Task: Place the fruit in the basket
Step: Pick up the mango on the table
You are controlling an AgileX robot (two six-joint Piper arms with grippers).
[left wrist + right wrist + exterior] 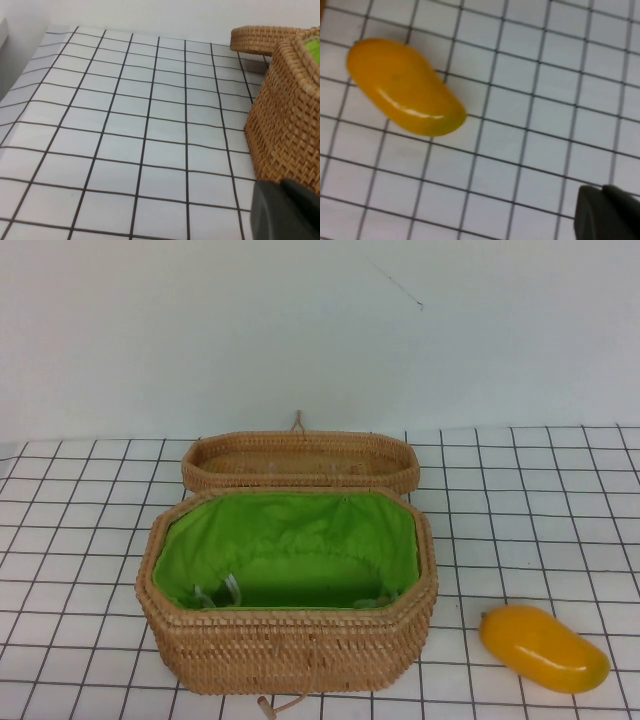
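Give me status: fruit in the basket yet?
Not yet. Done: the basket is open, its lid lying behind it. The fruit lies on the table, right of the basket, untouched. In hand: nothing; the right gripper is moving off to the right of the fruit, the left gripper sits away from the basket. Left: grasp, carry, drop in.

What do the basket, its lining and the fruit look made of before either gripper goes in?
Basket: woven tan wicker, matte, visible weave. Lining: bright green fabric, wrinkled. Fruit: smooth, glossy yellow-orange skin with highlights, possibly plastic. Left gripper away from basket; right gripper off to the right of fruit.
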